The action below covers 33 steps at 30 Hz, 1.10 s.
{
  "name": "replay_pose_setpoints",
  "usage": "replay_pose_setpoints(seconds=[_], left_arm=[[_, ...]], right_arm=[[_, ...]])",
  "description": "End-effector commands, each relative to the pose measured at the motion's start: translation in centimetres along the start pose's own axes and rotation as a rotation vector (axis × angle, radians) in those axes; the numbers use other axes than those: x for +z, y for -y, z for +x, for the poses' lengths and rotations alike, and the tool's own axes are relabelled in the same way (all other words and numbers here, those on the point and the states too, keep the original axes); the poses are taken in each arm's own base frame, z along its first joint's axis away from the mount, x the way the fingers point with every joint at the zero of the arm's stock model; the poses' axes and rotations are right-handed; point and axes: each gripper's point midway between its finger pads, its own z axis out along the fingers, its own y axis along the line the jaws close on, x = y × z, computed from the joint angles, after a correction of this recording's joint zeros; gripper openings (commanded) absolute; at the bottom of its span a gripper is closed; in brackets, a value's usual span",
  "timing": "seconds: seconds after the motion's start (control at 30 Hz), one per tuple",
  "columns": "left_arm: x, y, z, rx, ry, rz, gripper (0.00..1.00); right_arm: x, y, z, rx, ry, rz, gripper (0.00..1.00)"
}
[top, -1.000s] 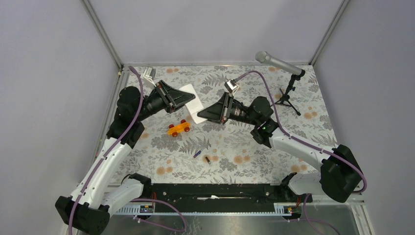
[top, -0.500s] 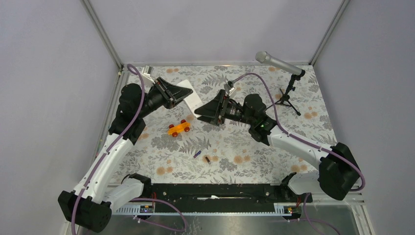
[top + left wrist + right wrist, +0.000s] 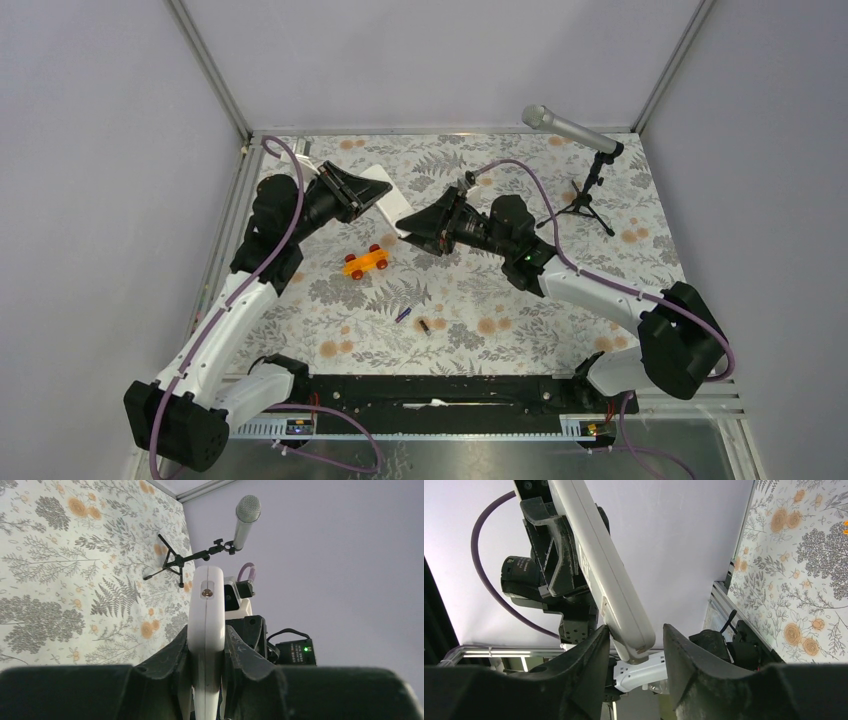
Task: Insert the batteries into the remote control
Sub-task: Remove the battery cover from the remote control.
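**Remote control** [image 3: 205, 605], one: white, held clear of the floral table [image 3: 600, 270], back and left of centre. Its long axis runs from the left gripper [image 3: 358, 196] toward the right gripper [image 3: 634, 632], with the free end pointing forward and slightly right. It is seen edge-on from the left wrist.

**Left gripper:** clamped on both faces of the remote control's near end.

**Right gripper:** fingers are parted and set either side of the free end, with a gap visible on one side. Nothing is gripped.

**Blue-purple battery** [image 3: 402, 314], one, and **dark battery** [image 3: 424, 325], one: two in all, lying just beside each other on the table, front of centre, well apart from both grippers.

**Orange toy car** [image 3: 366, 262], one: on the table below the left gripper.

**Microphone** [image 3: 560, 125], one: on a tripod stand at back right.

**Change over the last second:** the right gripper has opened wider around the remote control's end. The battery pair and toy car are unmoved.
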Motion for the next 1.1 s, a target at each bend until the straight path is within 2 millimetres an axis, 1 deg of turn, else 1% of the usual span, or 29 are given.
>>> replay_pose_setpoints(seconds=[0.0, 0.07, 0.1, 0.37, 0.43, 0.5, 0.63, 0.8, 0.87, 0.93, 1.07], left_arm=[[-0.4, 3.0, -1.0, 0.115, 0.040, 0.109, 0.00], [-0.4, 2.9, -0.9, 0.155, 0.040, 0.110, 0.00], [-0.4, 2.8, -0.9, 0.169, 0.037, 0.110, 0.00], [0.2, 2.1, -0.1, 0.220, 0.024, 0.158, 0.00], [0.3, 1.7, -0.2, 0.241, 0.034, 0.146, 0.00], [0.3, 1.4, -0.3, 0.274, 0.045, 0.127, 0.00], [0.4, 0.5, -0.3, 0.322, 0.049, 0.087, 0.00], [0.7, -0.8, -0.2, 0.351, 0.046, 0.047, 0.00], [0.9, -1.2, 0.0, 0.350, 0.043, 0.036, 0.00], [1.1, -1.7, -0.1, 0.352, 0.049, 0.019, 0.00], [1.1, -3.4, -0.6, 0.371, 0.068, -0.056, 0.00]], right_arm=[[-0.2, 1.3, -0.8, 0.044, 0.065, 0.051, 0.47], [-0.4, 2.2, -1.0, 0.066, 0.074, 0.127, 0.42], [-0.5, 2.7, -1.1, 0.074, 0.074, 0.150, 0.42], [-0.1, 3.7, -1.3, 0.109, 0.049, 0.196, 0.28], [-0.2, 4.0, -1.3, 0.114, 0.048, 0.212, 0.24], [-0.4, 4.8, -1.4, 0.126, 0.050, 0.263, 0.21], [-0.7, 5.1, -2.1, 0.130, 0.080, 0.272, 0.16], [-0.8, 3.7, -2.8, 0.112, 0.106, 0.182, 0.13], [-0.8, 2.8, -3.2, 0.066, 0.116, 0.135, 0.07], [-1.0, 2.3, -3.6, 0.018, 0.137, 0.106, 0.00], [-2.1, 0.7, -4.2, -0.067, 0.166, 0.027, 0.00]])
